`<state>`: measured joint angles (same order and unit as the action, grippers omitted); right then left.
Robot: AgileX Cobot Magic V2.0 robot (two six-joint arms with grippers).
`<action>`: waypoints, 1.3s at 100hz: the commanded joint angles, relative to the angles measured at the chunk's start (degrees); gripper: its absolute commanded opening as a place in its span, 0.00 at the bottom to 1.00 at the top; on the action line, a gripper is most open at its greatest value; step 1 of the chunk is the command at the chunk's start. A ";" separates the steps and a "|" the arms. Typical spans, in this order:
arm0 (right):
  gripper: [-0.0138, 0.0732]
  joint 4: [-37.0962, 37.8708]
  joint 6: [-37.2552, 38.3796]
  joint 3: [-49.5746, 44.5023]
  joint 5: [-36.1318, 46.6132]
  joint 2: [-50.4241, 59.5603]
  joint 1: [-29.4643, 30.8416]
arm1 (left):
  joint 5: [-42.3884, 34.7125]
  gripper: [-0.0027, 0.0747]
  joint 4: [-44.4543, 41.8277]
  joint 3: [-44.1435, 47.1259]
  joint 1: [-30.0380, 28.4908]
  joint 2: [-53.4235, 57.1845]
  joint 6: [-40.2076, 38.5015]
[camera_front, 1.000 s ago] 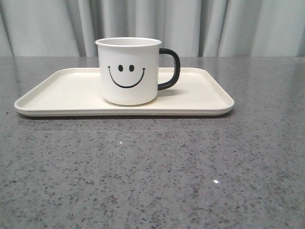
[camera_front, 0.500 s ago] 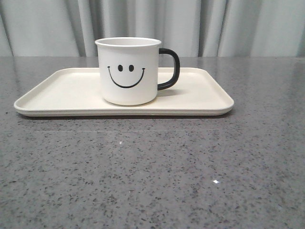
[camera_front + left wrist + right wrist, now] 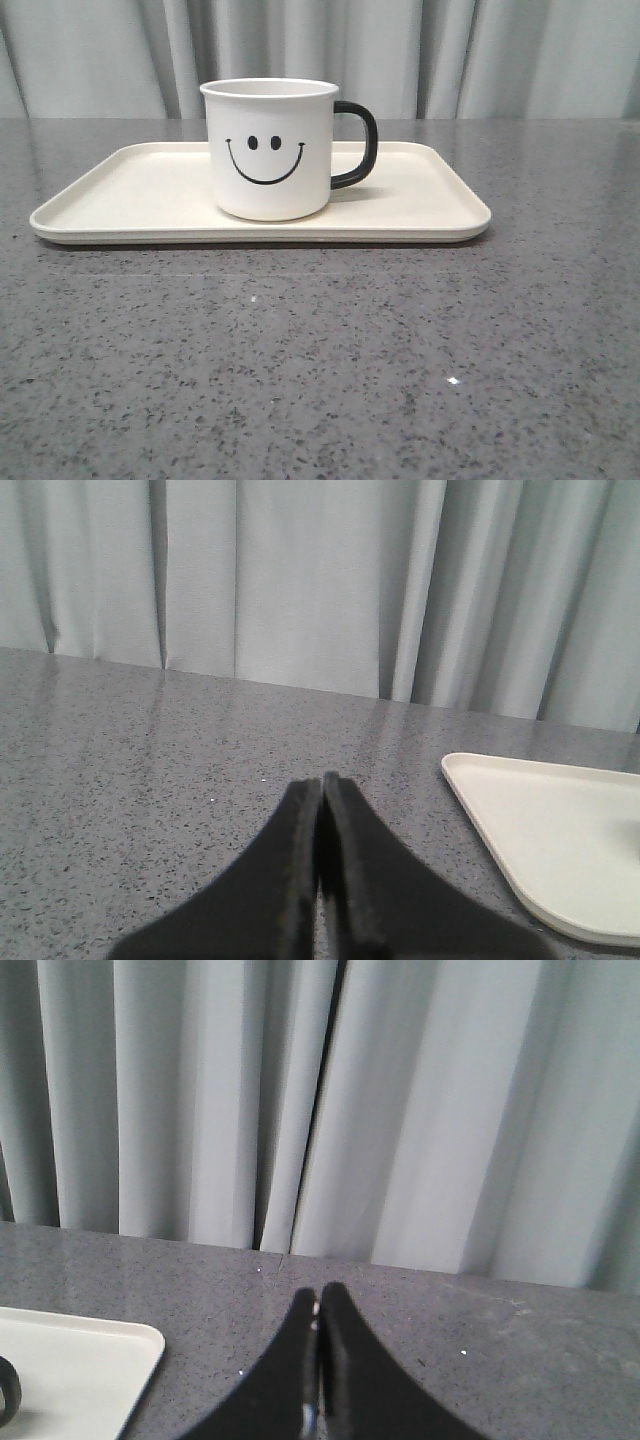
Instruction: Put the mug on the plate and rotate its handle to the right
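I see my left gripper [image 3: 321, 780] with fingers pressed together, empty, well apart from the plate [image 3: 130, 190]. The mug [image 3: 270, 150] stands upright on the plate near its middle, its handle [image 3: 358, 145] pointing right. My right gripper [image 3: 319, 1295] is also closed, empty, away from the mug.

Soft, even light fills all three views, bright without harshness. The mug [image 3: 270, 150] casts a faint shadow onto the plate [image 3: 130, 190], with a thin dark shadow under the plate's near edge. Small glints dot the speckled worktop [image 3: 320, 370]. The front view is sharp; in both wrist views the black jaws are slightly blurred.
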<state>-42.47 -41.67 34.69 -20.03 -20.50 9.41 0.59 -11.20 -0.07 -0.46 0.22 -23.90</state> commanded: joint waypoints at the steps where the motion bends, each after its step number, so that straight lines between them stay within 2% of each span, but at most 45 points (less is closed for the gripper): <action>1: 0.08 -0.76 -0.41 1.34 3.91 1.49 -0.86 | -4.75 0.01 0.40 0.61 -0.08 1.73 -0.18; 24: 0.08 -0.28 -0.41 0.79 3.75 8.96 -10.77 | -4.75 0.01 0.40 0.61 -0.08 1.73 -0.18; 37: 0.08 0.65 -0.41 -4.71 4.43 13.14 -14.40 | -4.75 0.01 0.40 0.61 -0.08 1.73 -0.18; 58: 0.08 0.36 -0.41 -19.04 8.05 19.03 -14.53 | -4.75 0.01 0.40 0.61 -0.08 1.73 -0.18; 72: 0.08 -0.82 -0.41 -25.30 10.77 22.39 -14.47 | -4.75 0.01 0.40 0.61 -0.08 1.73 -0.18; 107: 0.08 -1.30 -0.41 -32.66 19.23 22.32 -14.34 | -4.75 0.01 0.40 0.61 -0.08 1.73 -0.18; 130: 0.08 -2.41 -0.41 -36.33 21.04 22.32 -14.29 | -4.75 0.01 0.40 0.61 -0.08 1.73 -0.18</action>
<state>-43.80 -41.67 -1.46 -3.27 0.68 -5.17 0.59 -11.20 -0.07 -0.46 0.22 -23.90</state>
